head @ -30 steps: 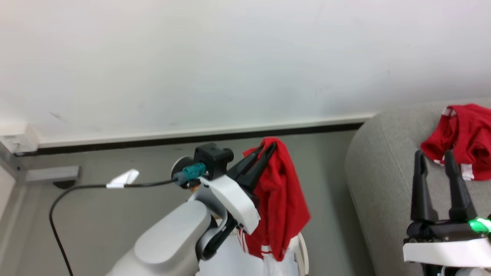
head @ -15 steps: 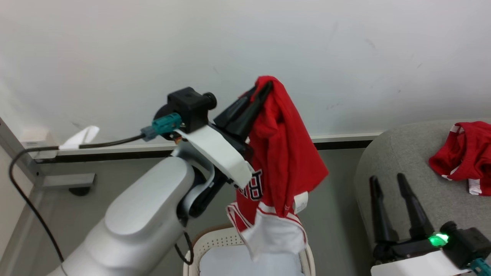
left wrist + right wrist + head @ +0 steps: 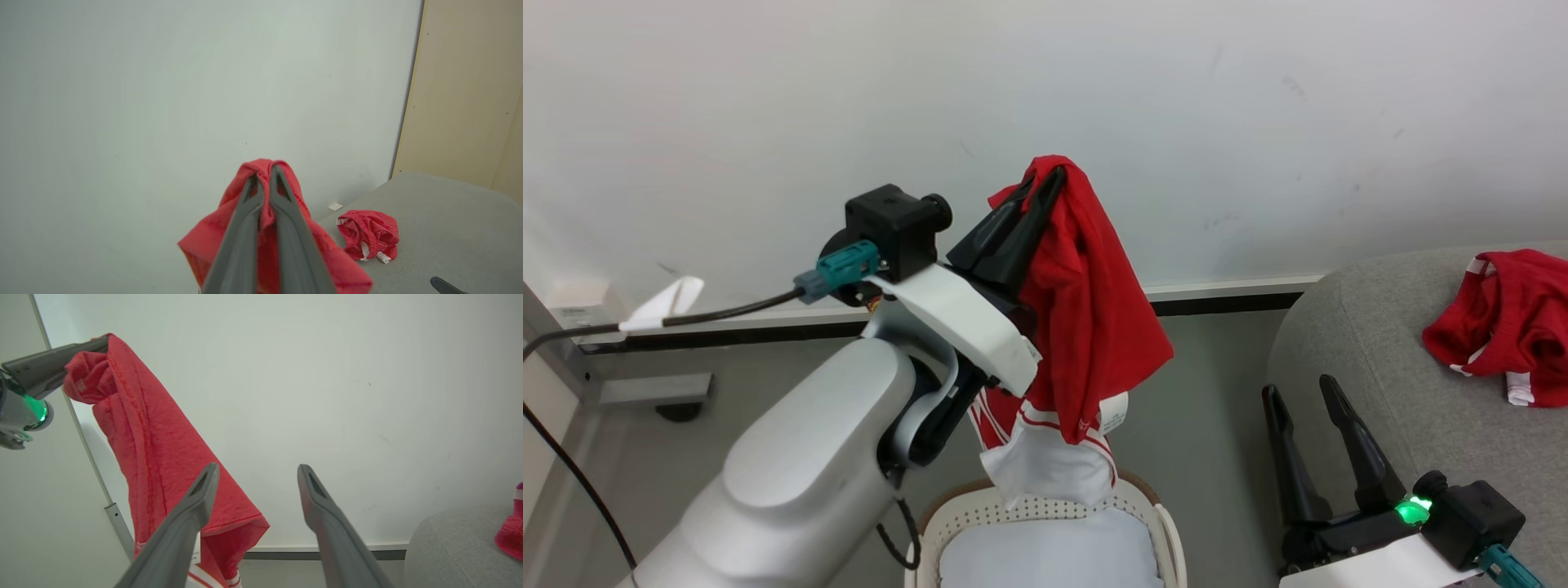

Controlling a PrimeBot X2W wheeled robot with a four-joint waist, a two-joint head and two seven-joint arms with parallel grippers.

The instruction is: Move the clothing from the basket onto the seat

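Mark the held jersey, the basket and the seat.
jersey (image 3: pixel 1094 310), head view, middle of the hanging red cloth.
basket (image 3: pixel 980 516), head view, perforated back wall.
seat (image 3: pixel 1372 327), head view, bare grey fabric left of the red heap.

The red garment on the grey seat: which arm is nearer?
Right. The right fingers, open, stand at the seat edge, short of the garment; the left fingers pinch a jersey above the basket, farther off.

place: bare indoor test room | cues: plain white wall (image 3: pixel 1258 122), grey floor (image 3: pixel 1209 408), skirting strip (image 3: pixel 1225 290), grey seat (image 3: pixel 1372 327)
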